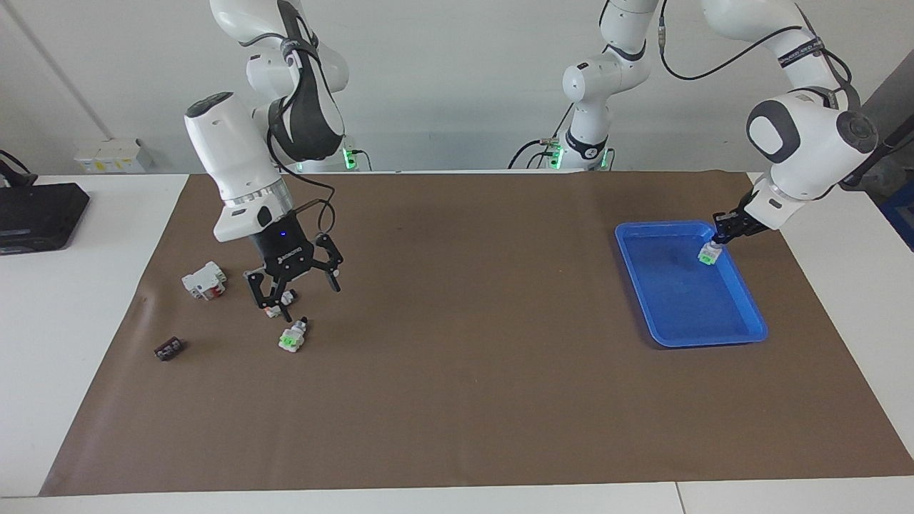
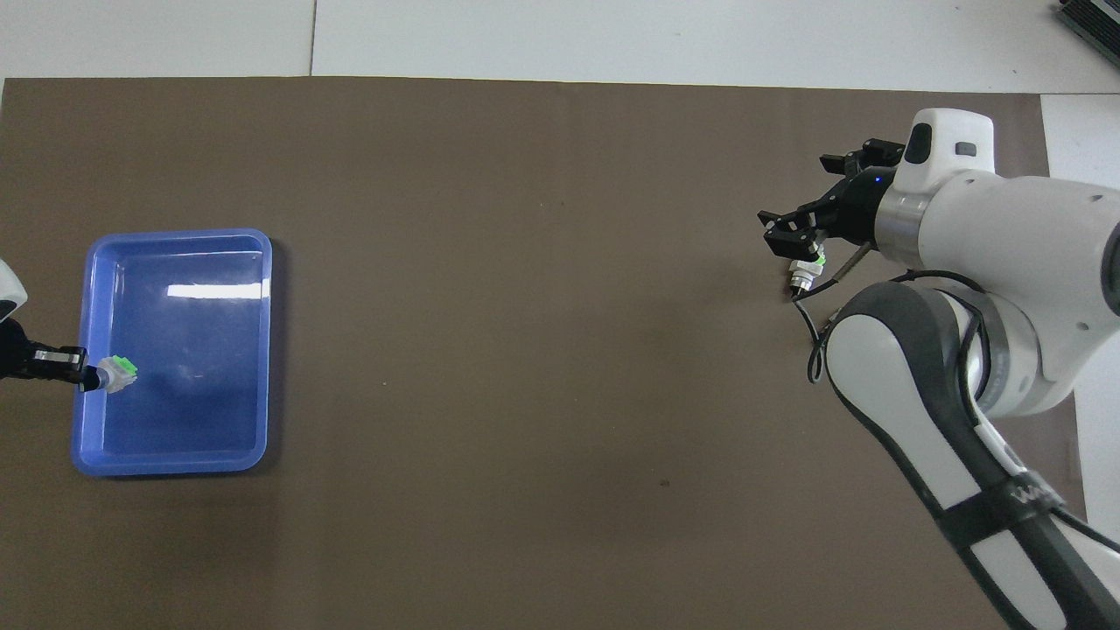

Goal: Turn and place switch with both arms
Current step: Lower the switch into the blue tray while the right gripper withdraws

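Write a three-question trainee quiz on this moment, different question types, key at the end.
1. True or false: the left tool holds a switch over the blue tray.
2. The right tool is: A) shut on a switch, B) open above the loose parts, C) over the tray.
3. Fill in: the green-ended switch on the mat lies ____ from the robots than the red-marked block.

Key: 1 true; 2 B; 3 farther.
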Controlling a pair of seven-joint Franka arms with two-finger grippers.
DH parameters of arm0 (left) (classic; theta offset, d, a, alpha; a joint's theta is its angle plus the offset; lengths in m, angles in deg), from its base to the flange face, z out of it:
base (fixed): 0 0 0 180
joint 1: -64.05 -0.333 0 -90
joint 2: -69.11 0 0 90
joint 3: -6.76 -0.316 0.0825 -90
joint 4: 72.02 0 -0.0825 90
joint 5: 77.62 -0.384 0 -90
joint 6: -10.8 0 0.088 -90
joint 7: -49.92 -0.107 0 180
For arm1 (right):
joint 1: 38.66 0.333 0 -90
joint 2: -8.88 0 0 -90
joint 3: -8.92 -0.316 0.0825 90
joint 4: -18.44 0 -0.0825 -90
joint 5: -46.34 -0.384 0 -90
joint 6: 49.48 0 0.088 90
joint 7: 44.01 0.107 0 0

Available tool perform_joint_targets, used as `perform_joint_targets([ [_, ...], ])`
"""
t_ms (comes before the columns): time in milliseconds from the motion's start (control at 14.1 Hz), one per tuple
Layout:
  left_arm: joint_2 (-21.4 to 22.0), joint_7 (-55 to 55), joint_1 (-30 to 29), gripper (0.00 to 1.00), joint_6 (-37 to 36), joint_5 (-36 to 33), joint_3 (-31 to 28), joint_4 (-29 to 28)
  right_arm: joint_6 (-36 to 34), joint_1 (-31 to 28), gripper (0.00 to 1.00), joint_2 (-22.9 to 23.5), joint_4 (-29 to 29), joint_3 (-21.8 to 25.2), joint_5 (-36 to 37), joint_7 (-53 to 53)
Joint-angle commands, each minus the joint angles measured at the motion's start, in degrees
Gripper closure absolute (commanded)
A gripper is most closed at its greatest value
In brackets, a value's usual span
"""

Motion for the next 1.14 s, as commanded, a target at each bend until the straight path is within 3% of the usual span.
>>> perform_joint_targets([
  [0,-2.5,-0.6,-1.4,1.0,2.4,-0.9,0.7,-0.4,-11.0,-0.6,0.0,-0.5,-5.1,-0.5,8.8,14.0],
  [213,-2.8,-0.6,-2.0,1.0,2.0,-0.9,0.6,-0.2,-19.8,-2.4,0.0,-2.7,-7.1,-0.2,11.9,27.2],
  [497,-2.8,-0.6,-3.1,1.0,1.6,-3.9,0.6,0.0,-29.1,-4.7,0.0,-6.6,-8.3,-0.1,11.8,35.0],
  [851,-2.6,-0.5,-3.5,1.0,1.5,-4.0,0.7,-0.4,-45.4,-8.9,0.0,-6.7,-18.7,-0.2,10.8,45.5],
  [922,-2.6,-0.6,-3.6,0.94,1.5,-4.0,0.7,0.0,-47.5,-9.5,0.0,-6.8,-19.4,-0.2,10.6,46.0],
  [993,-2.8,-0.6,-3.5,0.77,1.4,-4.0,0.7,0.2,-49.4,-10.0,0.0,-7.1,-19.9,-0.1,10.5,46.4],
  [1064,-2.9,-0.6,-3.5,0.73,1.2,-4.0,0.7,0.5,-51.6,-10.4,0.0,-7.2,-20.7,0.0,10.5,47.1],
])
